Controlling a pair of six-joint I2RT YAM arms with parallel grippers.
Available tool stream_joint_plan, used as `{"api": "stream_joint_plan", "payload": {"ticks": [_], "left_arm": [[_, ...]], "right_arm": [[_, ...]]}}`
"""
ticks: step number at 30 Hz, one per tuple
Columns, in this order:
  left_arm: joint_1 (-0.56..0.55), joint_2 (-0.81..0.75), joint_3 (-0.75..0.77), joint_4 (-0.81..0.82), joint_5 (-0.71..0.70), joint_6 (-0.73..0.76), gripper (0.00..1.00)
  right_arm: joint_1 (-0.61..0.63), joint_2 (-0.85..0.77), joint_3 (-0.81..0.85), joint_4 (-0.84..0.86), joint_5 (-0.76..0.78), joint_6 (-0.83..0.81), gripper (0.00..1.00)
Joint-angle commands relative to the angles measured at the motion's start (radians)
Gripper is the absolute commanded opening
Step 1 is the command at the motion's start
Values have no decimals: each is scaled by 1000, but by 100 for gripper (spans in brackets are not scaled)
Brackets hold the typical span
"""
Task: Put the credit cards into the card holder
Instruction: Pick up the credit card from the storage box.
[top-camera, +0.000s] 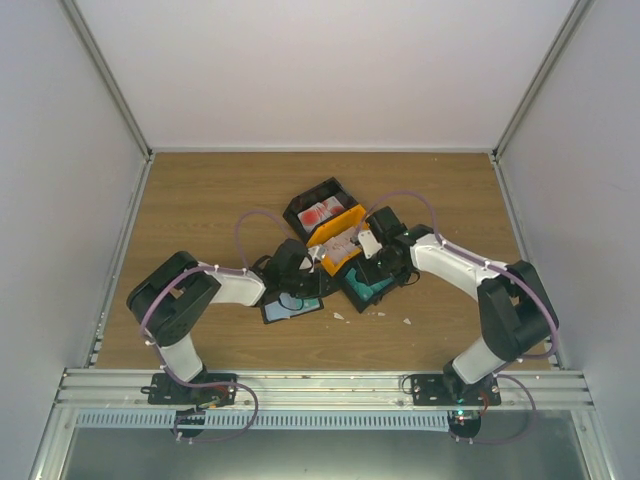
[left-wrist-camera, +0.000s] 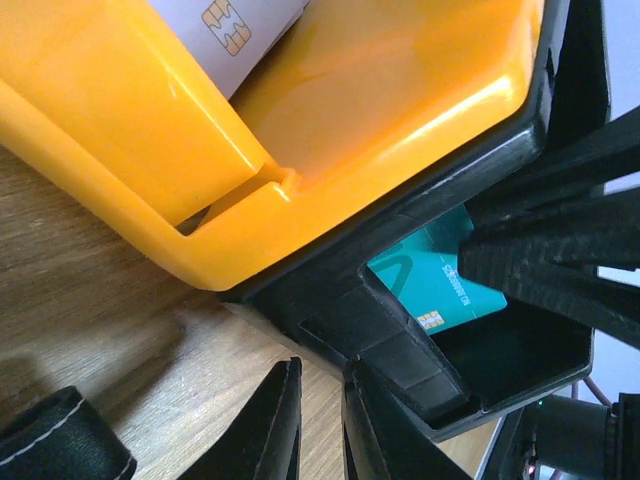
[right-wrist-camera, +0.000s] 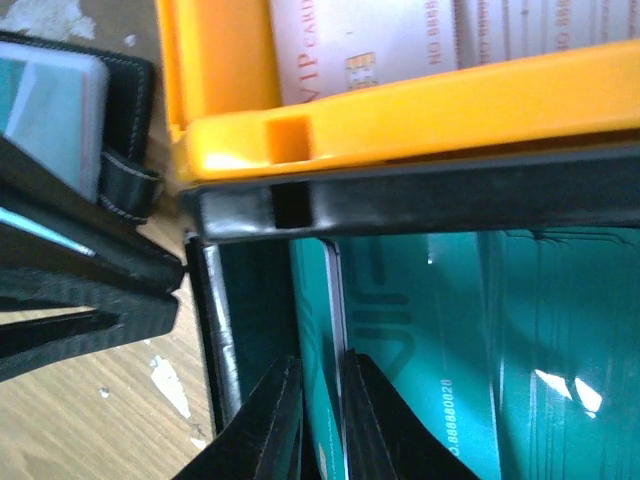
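Straddling a stiff, slick, featherlight teal card (right-wrist-camera: 318, 290) at its edge inside the black bin (right-wrist-camera: 215, 320), my right pincer (right-wrist-camera: 322, 368) is slightly open. The card holder (right-wrist-camera: 90, 280) lies just left. My left pincer (left-wrist-camera: 320, 372) is nearly together, seemingly empty.

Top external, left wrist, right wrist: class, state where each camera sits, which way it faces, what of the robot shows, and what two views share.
Top external: high at the near edge, looking down on the table; left arm and right arm show.
Left wrist: low, facing the orange bin and black bin; its jaws at bottom.
Right wrist: low, facing the same bins; its jaws flank a teal card.
Shared: both wrist views show the orange bin.
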Motion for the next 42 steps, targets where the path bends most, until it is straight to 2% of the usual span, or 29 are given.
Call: {"api": "stream_joint_plan", "payload": {"ticks": [1,15,19,21,32,38,42], "left_arm": [[-9,20,31,50,13,15,16],[-12,76,64,114,95,19,15],[-12,85,69,118,99,20,15],[-12,80,65,112,92,21,16],[-12,-20,23,45,1,42,17],[-9,-74,-14,7,-67,48,17],[-3,-110,-41,-16,-116,44,17]], "right_arm": [[22,-33,-19,-29,-58,-8,16],[46,-41,-30,-35,-96,-11,20],[46,-32,-28,-36,-64,-6,25],[46,-32,-24,-34,-32,5,30],[51,-56,1,-17,51,20,42],[79,-8,1,-5,52,16,50],[101,27,10,1,30,12,51]]}}
